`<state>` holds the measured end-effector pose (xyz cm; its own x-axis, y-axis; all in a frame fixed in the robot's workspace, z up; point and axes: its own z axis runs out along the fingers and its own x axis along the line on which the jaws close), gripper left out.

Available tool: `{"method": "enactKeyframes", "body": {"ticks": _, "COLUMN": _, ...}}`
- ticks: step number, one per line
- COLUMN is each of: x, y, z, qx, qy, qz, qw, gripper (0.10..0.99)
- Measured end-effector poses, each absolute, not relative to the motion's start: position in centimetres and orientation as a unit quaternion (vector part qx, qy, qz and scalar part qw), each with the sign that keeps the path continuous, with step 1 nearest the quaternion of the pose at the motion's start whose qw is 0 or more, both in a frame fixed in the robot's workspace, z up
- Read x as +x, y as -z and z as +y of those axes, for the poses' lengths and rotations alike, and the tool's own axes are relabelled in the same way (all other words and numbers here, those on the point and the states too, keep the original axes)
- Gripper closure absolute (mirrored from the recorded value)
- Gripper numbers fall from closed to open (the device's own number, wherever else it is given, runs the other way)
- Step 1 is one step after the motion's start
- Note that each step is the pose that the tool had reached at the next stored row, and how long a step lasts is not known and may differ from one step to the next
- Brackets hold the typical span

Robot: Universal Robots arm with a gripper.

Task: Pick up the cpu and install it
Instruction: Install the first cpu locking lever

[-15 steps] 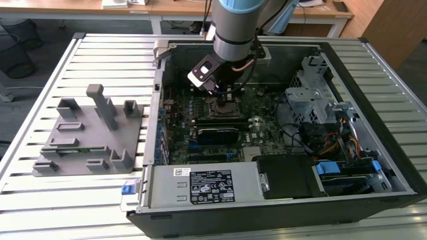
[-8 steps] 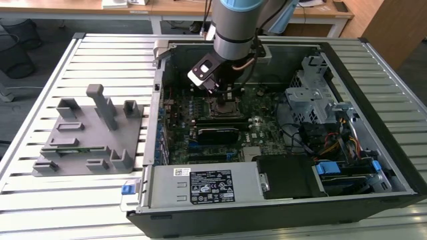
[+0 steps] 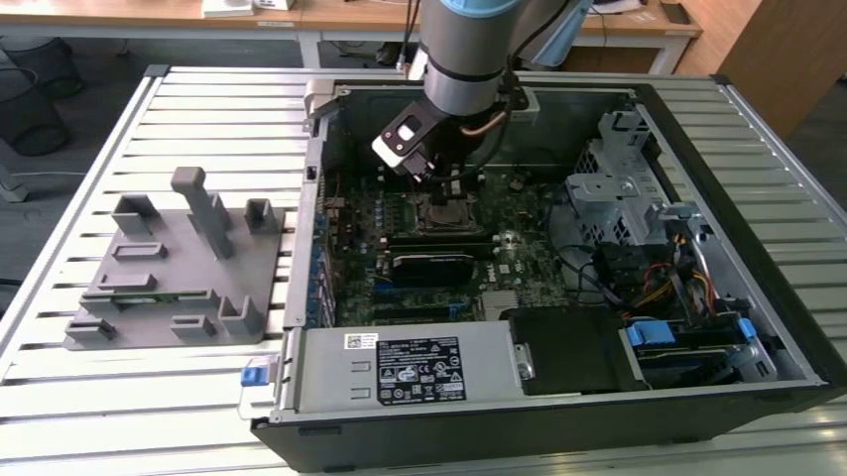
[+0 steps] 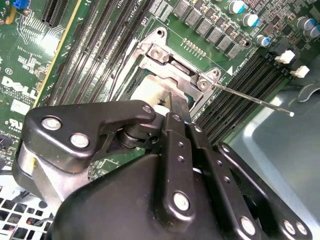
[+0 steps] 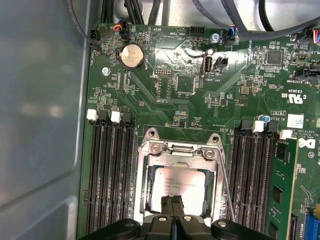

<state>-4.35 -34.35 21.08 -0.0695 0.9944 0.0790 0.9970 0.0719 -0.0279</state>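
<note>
In both wrist views the cpu (image 5: 181,186) (image 4: 148,93), a flat square chip with a pale silver top, lies flat inside the open metal socket frame (image 5: 150,149) (image 4: 156,54) on the green motherboard. My gripper (image 5: 173,201) (image 4: 178,102) stands right over the cpu's edge, fingers pressed together with nothing seen between them. Whether the tips touch the chip I cannot tell. The thin socket lever (image 5: 226,186) (image 4: 252,98) sticks out beside the frame. In the exterior view the gripper (image 3: 445,194) reaches down into the open computer case.
Black memory slots (image 5: 107,170) flank the socket on both sides. A grey plastic fixture (image 3: 179,268) with upright posts sits on the slatted table at the exterior view's left. Inside the case are an upright circuit board (image 3: 430,264), a power supply (image 3: 404,367) and a drive cage (image 3: 616,188).
</note>
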Motion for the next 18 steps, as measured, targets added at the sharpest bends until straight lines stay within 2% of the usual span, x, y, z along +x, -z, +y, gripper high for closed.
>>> {"method": "enactKeyframes", "body": {"ticks": 10, "x": -4.3, "y": -21.7, "z": -34.4, "qx": -0.681, "qy": 0.017, "qz": -0.731, "qw": 0.038, "gripper": 0.98}}
{"method": "enactKeyframes", "body": {"ticks": 18, "x": -4.3, "y": -23.7, "z": -34.4, "qx": -0.681, "qy": 0.017, "qz": -0.731, "qw": 0.038, "gripper": 0.98}}
